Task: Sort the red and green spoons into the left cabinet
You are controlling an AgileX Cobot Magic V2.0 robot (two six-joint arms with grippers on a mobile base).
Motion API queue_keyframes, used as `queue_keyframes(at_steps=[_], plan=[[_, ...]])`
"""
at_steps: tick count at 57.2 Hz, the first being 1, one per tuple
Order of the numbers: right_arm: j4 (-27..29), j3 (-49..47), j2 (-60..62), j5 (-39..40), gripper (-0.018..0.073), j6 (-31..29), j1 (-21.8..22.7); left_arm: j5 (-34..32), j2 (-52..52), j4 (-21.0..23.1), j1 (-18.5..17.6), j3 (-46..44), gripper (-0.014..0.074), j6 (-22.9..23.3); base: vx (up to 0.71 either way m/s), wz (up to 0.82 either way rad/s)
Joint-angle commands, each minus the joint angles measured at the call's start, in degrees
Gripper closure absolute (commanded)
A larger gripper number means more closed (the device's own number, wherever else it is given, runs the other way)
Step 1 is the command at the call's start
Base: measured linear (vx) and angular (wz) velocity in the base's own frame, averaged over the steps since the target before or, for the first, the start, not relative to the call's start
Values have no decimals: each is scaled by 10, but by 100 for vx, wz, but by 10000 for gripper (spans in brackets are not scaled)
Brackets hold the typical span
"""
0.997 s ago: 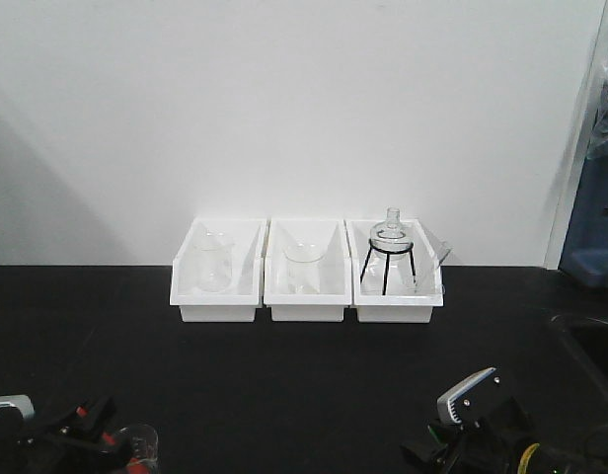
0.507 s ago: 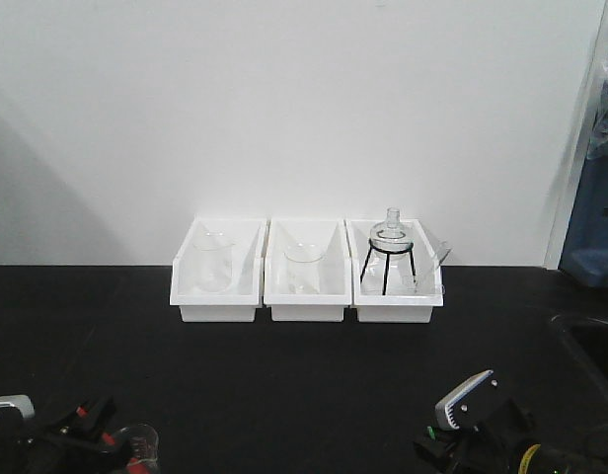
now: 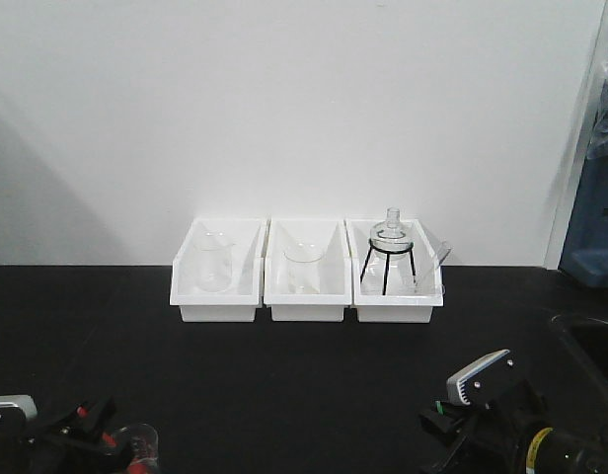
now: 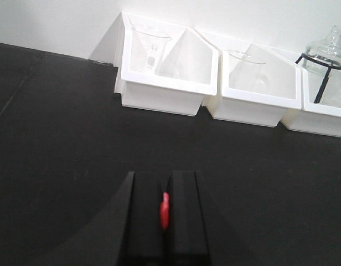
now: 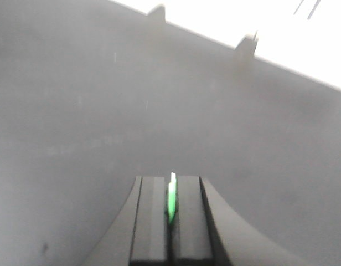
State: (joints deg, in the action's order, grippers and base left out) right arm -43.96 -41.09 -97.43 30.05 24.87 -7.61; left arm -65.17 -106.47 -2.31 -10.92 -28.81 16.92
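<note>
Pinching the red spoon (image 4: 165, 209) in the left gripper (image 4: 165, 178), low over the counter's (image 3: 304, 375) near left corner. Pinching the green spoon (image 5: 171, 200) in the right gripper (image 5: 170, 178), near right corner. Only thin slivers showing. No cabinet in sight; probably nearer the left gripper.

I have my left gripper (image 4: 165, 178) low at the near left, fingers clamped flat on the red spoon (image 4: 165, 209); my right gripper (image 5: 171, 180) sits low at the near right, pinching the green spoon (image 5: 171, 202) edge-on; both wrists point toward the far side.
</note>
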Motion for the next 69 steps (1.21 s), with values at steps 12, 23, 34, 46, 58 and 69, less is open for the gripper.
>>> queue_keyframes(at_steps=[12, 23, 34, 46, 58, 69], plan=[[10, -15, 55, 34, 561, -4, 1, -136, 59, 4, -5, -11, 599, -1, 0, 0], [10, -15, 100, 19, 561, 23, 1, -99, 103, 5, -5, -11, 599, -1, 0, 0], [9, -15, 155, 3, 561, 39, 1, -74, 149, 5, -5, -11, 597, -1, 0, 0], [9, -15, 212, -9, 561, 44, 1, -74, 214, 4, -5, -11, 597, -1, 0, 0], [9, -15, 273, -9, 561, 90, 1, -37, 307, 3, -5, -11, 597, -1, 0, 0], [6, -15, 326, -18, 561, 118, 1, 43, 405, -1, -5, -11, 597, -1, 0, 0]])
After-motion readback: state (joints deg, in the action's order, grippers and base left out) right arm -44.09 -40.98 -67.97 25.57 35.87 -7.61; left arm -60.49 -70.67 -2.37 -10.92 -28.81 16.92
